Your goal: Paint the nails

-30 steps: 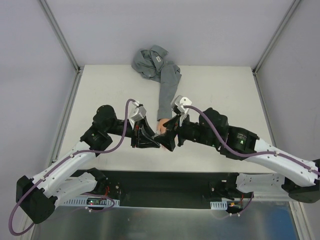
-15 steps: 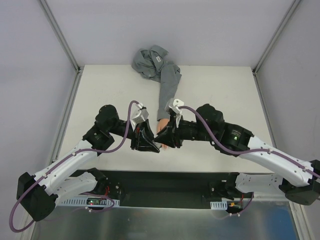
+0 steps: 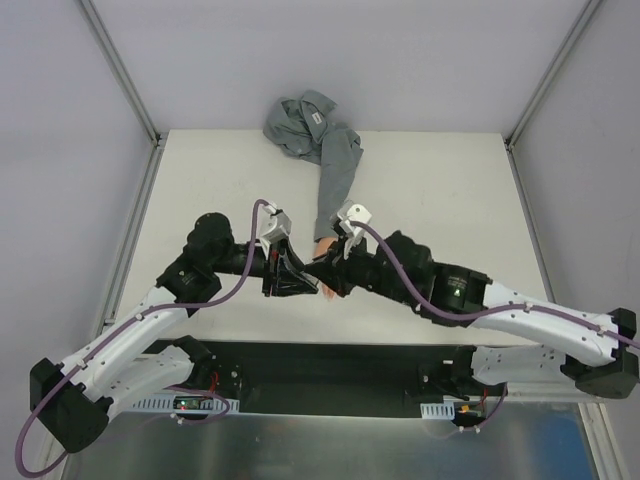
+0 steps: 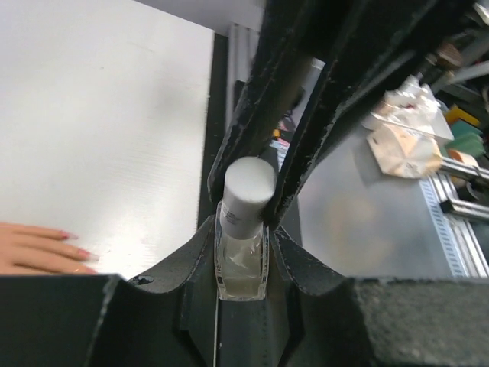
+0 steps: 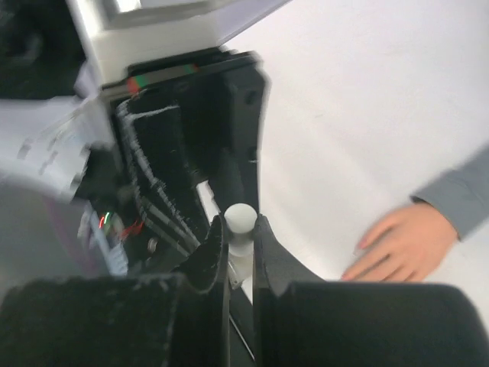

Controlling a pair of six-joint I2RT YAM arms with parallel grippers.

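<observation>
L pincer [image 4: 241, 248] clamps a small clear bottle [image 4: 241, 271] near table ctr; R pincer [image 5: 240, 233] pinches its white cap [image 5: 241, 217]. We see the mannequin hand [image 5: 397, 245] flat on the table [image 3: 450, 190] just beside them, grey sleeve [image 3: 335, 180] running far, pinkish nails [image 4: 67, 234] pointing toward the bottle.

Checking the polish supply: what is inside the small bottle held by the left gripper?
The bottle looks clear, its contents pale or colourless; the white cap and left gripper hide the level.
</observation>
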